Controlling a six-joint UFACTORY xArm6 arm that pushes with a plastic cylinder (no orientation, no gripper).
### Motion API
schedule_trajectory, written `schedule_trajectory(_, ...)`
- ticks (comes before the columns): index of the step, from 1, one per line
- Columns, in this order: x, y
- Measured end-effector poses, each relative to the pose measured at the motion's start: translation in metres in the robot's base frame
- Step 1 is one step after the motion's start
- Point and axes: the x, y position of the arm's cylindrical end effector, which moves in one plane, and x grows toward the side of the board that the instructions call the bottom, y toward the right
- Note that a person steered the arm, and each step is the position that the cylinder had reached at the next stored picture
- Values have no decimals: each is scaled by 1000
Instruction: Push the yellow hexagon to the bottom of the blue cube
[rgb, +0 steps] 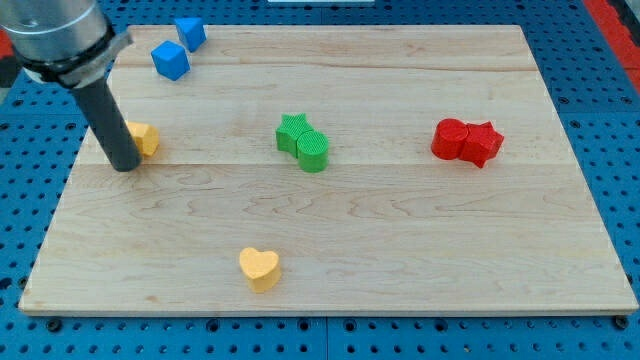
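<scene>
The yellow hexagon lies near the board's left edge, partly hidden by my rod. My tip rests on the board just left of and below the hexagon, touching or almost touching it. Two blue blocks sit at the view's top left: a blue cube and, up and right of it, a second blue block. The hexagon is below the blue cube, some way down the board.
A green star and a green rounded block touch near the middle. Two red blocks touch at the right. A yellow heart lies near the bottom edge. The wooden board sits on a blue pegboard.
</scene>
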Motion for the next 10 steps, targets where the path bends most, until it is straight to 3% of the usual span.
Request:
schedule_trajectory(3, -3, 28)
schedule_trajectory(8, -72, 10)
schedule_trajectory(9, -71, 17)
schedule_trajectory(10, 5, 67)
